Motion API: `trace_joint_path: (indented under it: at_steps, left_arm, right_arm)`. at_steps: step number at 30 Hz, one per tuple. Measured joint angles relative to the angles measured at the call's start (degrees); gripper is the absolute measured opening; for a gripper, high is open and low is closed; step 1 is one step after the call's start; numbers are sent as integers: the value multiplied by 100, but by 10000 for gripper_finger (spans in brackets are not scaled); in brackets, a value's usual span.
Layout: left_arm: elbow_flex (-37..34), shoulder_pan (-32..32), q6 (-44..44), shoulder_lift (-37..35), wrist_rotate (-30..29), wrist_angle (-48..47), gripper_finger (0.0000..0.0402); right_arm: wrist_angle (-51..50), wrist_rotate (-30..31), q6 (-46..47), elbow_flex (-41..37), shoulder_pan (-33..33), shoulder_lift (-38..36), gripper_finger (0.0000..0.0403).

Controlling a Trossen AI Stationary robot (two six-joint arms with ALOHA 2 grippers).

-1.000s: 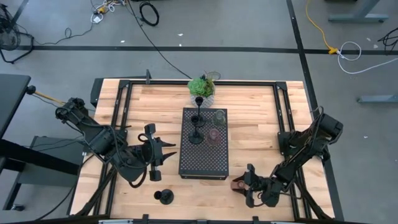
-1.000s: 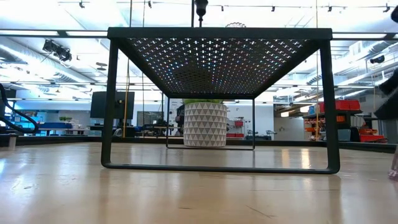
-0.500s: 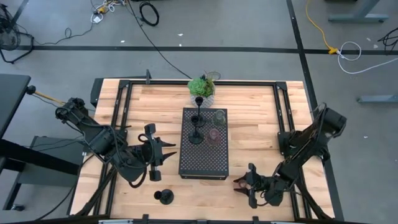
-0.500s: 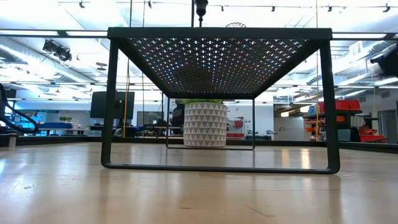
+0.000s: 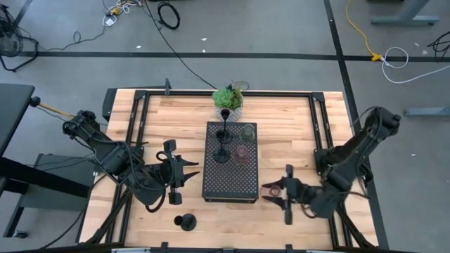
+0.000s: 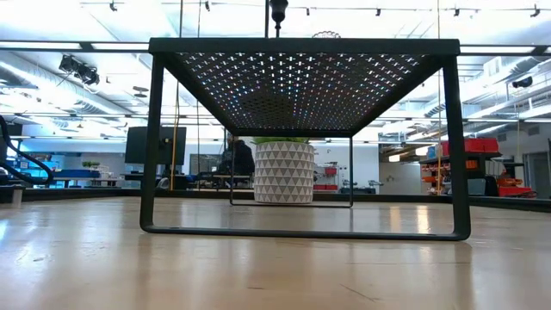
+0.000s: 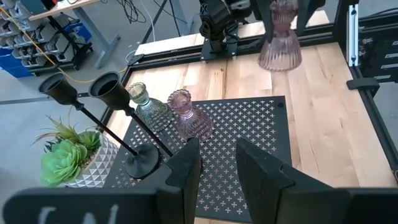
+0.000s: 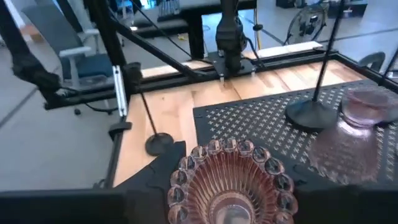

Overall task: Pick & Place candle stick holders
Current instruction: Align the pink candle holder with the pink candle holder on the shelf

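Now the right claw (image 5: 275, 193) grips a pink glass holder (image 8: 231, 177) just beside the tray (image 5: 230, 184).

No text, label, brand, number or sign can be read in any view. Pale marks show on the dark housing at the edge of the left wrist view, but they are too blurred to make out.
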Motion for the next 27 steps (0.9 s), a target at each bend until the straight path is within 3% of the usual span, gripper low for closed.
trace_joint_path:
  at_steps: [8, 12, 20, 27]
  left_arm:
    - [0, 2, -1, 0, 0, 0, 108]
    - [0, 0, -1, 0, 1, 2, 108]
    - [0, 2, -1, 0, -11, 0, 108]
    - [0, 2, 83, 0, -37, 5, 108]
  right_arm:
    - [443, -466, -616, 323, -1053, 537, 147]
    - [855, -1122, -826, 323, -1411, 685, 147]
    - [977, -1607, -616, 318, -1676, 1066, 147]
    - [992, -1625, -609, 318, -1730, 1158, 147]
